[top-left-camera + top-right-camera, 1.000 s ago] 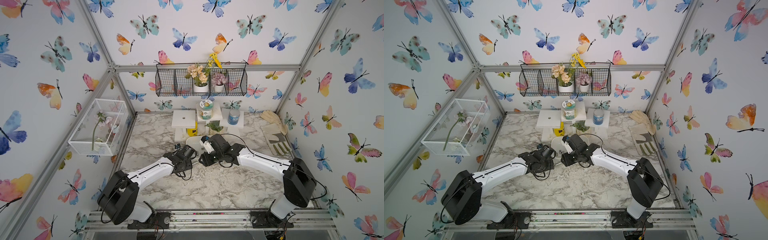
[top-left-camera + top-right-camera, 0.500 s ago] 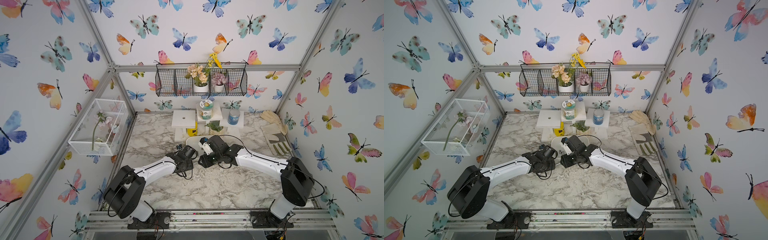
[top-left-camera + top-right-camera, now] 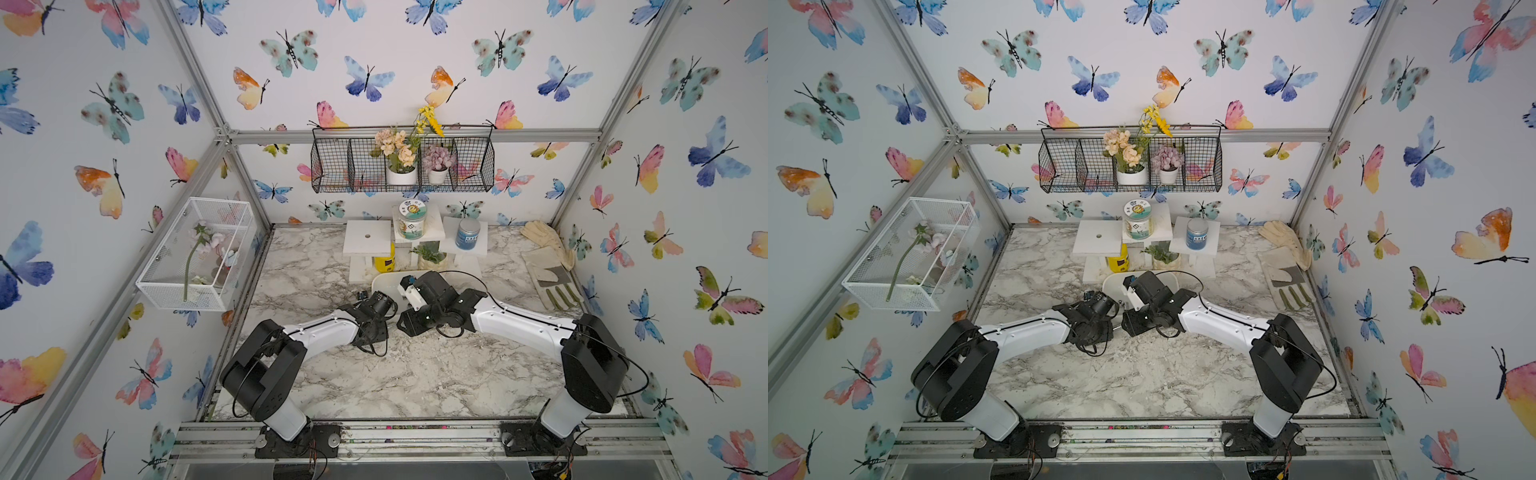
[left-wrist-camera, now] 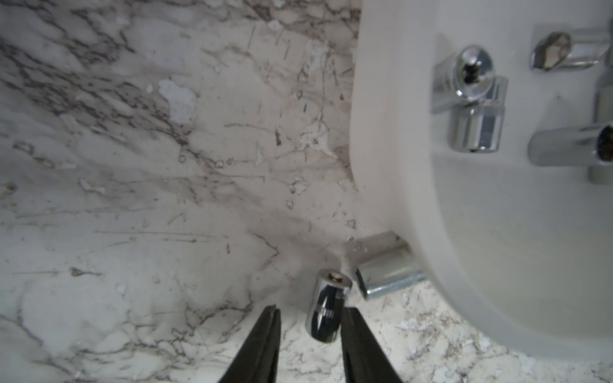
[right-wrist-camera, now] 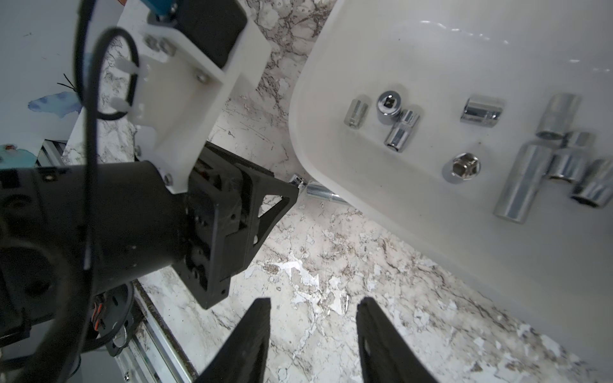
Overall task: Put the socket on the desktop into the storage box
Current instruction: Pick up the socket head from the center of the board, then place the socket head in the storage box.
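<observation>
Two chrome sockets lie on the table (image 4: 132,199), white with grey veining, scuffed and flaking, by a rounded corner of the storage box (image 4: 398,132): larger socket (image 4: 384,268) against its wall, small socket (image 4: 326,308) just beside. Left tool (image 4: 310,307) straddles the small socket, jaws parted, gap on one side. Right tool (image 5: 313,300) open, empty, over bare table. Butterfly-papered walls (image 3: 374,62) all round.

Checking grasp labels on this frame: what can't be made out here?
- Both top views: loose sockets on the desktop are lost among the arms' wrists and too small to tell.
- Left wrist view: larger socket tucks under the storage box rim, far end hidden; boxed sockets blurred, cut off by the edge.
- Right wrist view: left gripper covers most of the small socket.
</observation>
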